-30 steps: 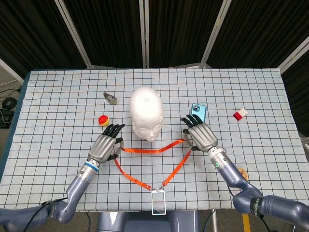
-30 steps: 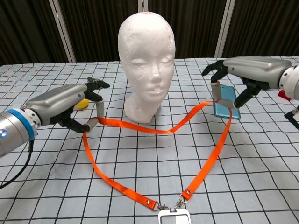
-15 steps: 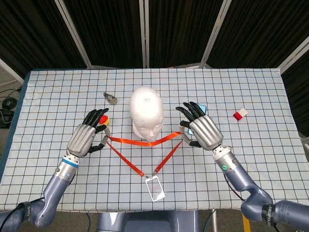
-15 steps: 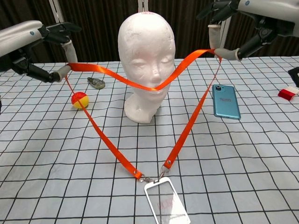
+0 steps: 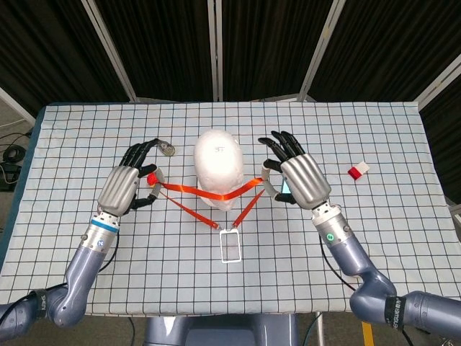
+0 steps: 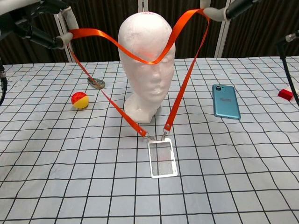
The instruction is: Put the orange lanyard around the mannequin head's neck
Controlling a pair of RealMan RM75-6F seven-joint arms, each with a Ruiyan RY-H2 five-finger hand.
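Note:
The white mannequin head [image 5: 218, 162] [image 6: 147, 65] stands upright mid-table, facing me. The orange lanyard [image 5: 216, 194] [image 6: 182, 84] is stretched in front of it, and its top span sags across the forehead. My left hand [image 5: 126, 187] [image 6: 32, 25] pinches the strap to the left of the head. My right hand [image 5: 299, 176] [image 6: 224, 8] pinches it to the right, and in the chest view that hand is cut off by the top edge. Both strap ends run down to a clear badge holder [image 5: 232, 246] [image 6: 162, 158] low in front of the neck base.
A teal phone [image 6: 226, 100] lies right of the head. A red and yellow ball [image 6: 80, 100] and a small metal object [image 5: 168, 149] [image 6: 96, 83] sit to its left. A red block [image 5: 358, 171] [image 6: 286, 94] is far right. Dark curtains stand behind the checked tablecloth [image 5: 86, 130].
Both hands have risen and moved back with the strap. Its top span went from chin level to the forehead, and the badge holder slid closer to the neck base.

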